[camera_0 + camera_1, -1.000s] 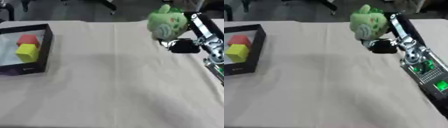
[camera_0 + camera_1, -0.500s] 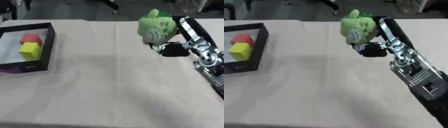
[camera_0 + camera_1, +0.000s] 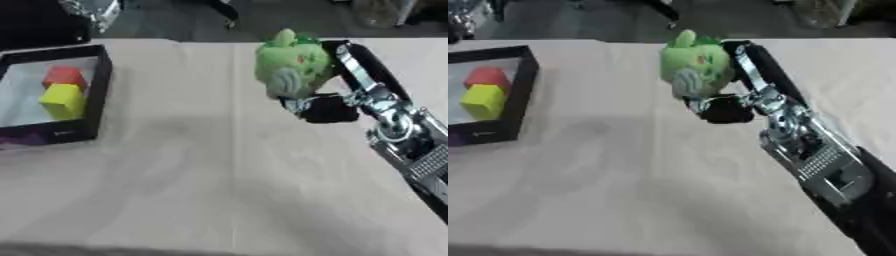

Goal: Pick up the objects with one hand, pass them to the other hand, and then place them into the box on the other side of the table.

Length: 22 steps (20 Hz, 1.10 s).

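My right arm (image 3: pixel 815 155) reaches in from the lower right across the cloth-covered table (image 3: pixel 201 190). Its right hand (image 3: pixel 328 107) grips a green plush toy (image 3: pixel 293 67), held up above the table's far middle. At far left, the black box (image 3: pixel 98 90) holds a yellow block (image 3: pixel 61 100) and a red block (image 3: pixel 64 75).

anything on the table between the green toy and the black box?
Nothing visible. The right hand holds the green toy above the tablecloth, and the stretch of cloth from there left to the black box is bare. Inside the box lie a red block and a yellow block. The left hand is only partly in view.
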Motion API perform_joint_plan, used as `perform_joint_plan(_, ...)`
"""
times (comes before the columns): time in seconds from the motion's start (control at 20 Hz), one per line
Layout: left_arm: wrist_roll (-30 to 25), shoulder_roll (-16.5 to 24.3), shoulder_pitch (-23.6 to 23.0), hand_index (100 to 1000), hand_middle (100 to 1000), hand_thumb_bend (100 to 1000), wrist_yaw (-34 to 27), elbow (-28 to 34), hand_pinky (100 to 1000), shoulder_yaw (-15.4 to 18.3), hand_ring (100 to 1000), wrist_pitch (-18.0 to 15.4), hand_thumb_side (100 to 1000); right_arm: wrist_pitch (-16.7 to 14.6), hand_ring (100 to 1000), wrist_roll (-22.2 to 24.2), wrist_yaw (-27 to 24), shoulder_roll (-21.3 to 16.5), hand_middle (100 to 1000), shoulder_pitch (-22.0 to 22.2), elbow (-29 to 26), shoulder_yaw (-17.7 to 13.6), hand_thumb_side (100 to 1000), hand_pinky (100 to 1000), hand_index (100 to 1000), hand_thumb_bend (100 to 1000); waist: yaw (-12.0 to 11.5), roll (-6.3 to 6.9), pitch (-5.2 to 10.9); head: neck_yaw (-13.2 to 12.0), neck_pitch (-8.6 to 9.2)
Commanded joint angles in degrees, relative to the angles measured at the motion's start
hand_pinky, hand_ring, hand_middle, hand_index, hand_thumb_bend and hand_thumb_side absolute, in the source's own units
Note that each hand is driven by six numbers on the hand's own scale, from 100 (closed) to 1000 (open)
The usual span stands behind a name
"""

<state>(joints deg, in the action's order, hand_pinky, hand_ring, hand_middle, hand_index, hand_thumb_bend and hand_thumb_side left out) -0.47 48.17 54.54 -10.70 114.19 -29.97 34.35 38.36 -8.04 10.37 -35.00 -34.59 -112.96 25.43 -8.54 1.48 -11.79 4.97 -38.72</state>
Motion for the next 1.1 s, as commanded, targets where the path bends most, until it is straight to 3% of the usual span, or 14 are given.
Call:
perform_joint_plan(0.05,-2.8,-0.8,2.7,833,728,100,0.3,0.4,830,-3.9,740,2.7,440,0.2,703,-0.5,0.5,0.0,573,-1.3,-0.3,0.0,100,688,420,352,-0.3,0.77,2.11,0.4,-0.31)
perform_joint_plan(0.3,-7.3,-3.5,5.5,841,742,100,2.7,0.4,837,-8.1,752,5.7,475,0.7,703,-1.4,0.6,0.7,574,-2.1,-0.4,0.9,100,687,420,350,-1.0,0.86,2.0,1.1,-0.2)
perform_joint_plan(0.75,-15.7,-6.9,7.8,838,743,109,8.4,0.4,840,-9.8,759,7.6,491,0.4,702,-1.1,1.5,2.2,574,-3.0,-0.6,2.4,100,686,421,351,-1.9,0.86,1.54,1.9,-1.06)
perform_joint_plan(1.1,-21.6,-7.7,8.8,856,764,179,13.9,0.4,847,-9.7,779,8.6,480,-0.1,702,0.2,2.1,2.6,573,-3.4,-1.5,3.4,100,687,420,351,-2.1,0.92,1.28,1.9,-0.92)
